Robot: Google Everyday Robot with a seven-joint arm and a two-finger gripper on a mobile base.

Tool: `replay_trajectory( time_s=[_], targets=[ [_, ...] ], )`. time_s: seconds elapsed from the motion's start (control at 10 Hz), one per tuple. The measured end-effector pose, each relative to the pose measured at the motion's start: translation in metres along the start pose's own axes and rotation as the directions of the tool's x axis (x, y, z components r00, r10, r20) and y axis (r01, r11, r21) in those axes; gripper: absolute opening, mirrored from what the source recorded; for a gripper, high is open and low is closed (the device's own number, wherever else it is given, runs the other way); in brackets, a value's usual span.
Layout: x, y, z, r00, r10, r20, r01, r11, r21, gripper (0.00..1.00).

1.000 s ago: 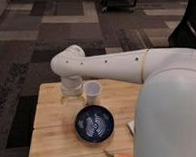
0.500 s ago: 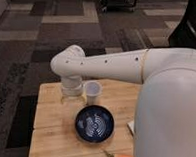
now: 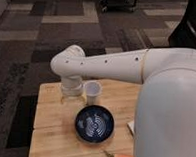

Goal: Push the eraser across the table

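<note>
The robot's smooth, glossy white plastic arm (image 3: 109,67) was a long tubular shell with a few small dark screw holes (image 3: 137,58) along its side. Its nine o'clock end was a rounded, ball-like elbow joint (image 3: 66,63). A broad, curved white body shell (image 3: 169,117) filled the three o'clock side. At six o'clock from the elbow, a short ringed white wrist cylinder (image 3: 72,85) met the greyish gripper (image 3: 72,97), largely hidden beneath it.

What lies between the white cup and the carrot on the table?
The dark blue bowl, in the camera view. The end effector hangs close beside the white cup.
</note>
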Motion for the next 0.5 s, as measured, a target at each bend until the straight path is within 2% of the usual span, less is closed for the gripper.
replay_trajectory(
  time_s=[0.2,0.5],
  targets=[
    [0.0000,0.0000,0.0000,1.000,0.000,0.000,0.000,1.000,0.000,0.64],
    [0.0000,0.0000,0.0000,1.000,0.000,0.000,0.000,1.000,0.000,0.40]
  ],
)
